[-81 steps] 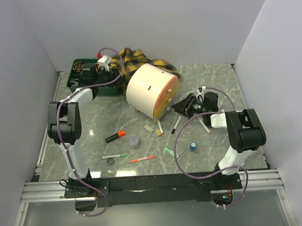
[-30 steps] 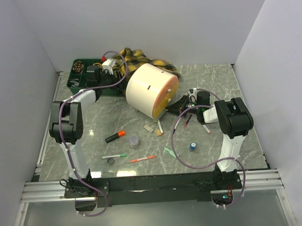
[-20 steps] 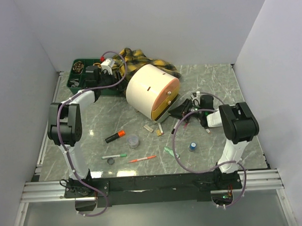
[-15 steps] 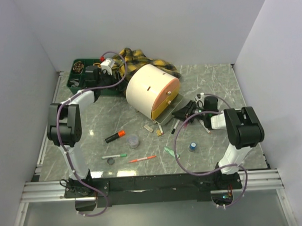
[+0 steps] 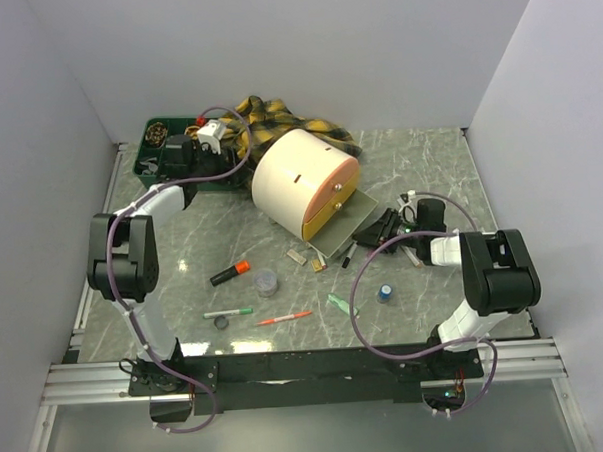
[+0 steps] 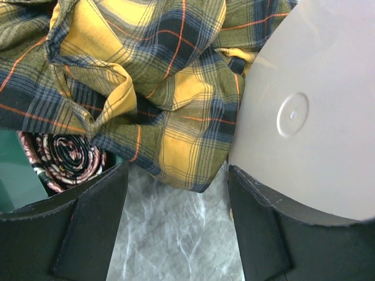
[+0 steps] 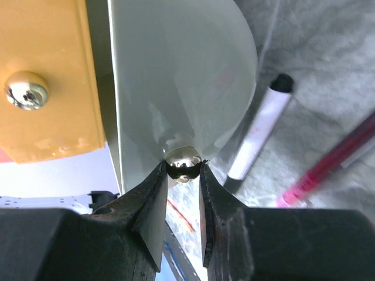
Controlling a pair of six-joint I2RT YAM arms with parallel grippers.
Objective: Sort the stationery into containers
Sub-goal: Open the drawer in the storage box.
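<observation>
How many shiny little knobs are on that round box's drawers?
2. One knob on the orange drawer; a second knob on the pulled-out grey drawer, pinched in the right tool. Others may be hidden.

left gripper [image 6: 176, 199] jaws apart: plaid cloth [image 6: 146, 88] fills the gap ahead, drum [image 6: 304, 117] wall close on one side, green tray [image 6: 14, 175] on the other. right gripper [image 7: 183, 170] pinched on drawer knob [image 7: 183, 163]; white marker [image 7: 258, 134] and pink pen [image 7: 328, 170] lie just beside the drawer [image 5: 344, 230]. open marble [image 5: 207, 230] left of drum
</observation>
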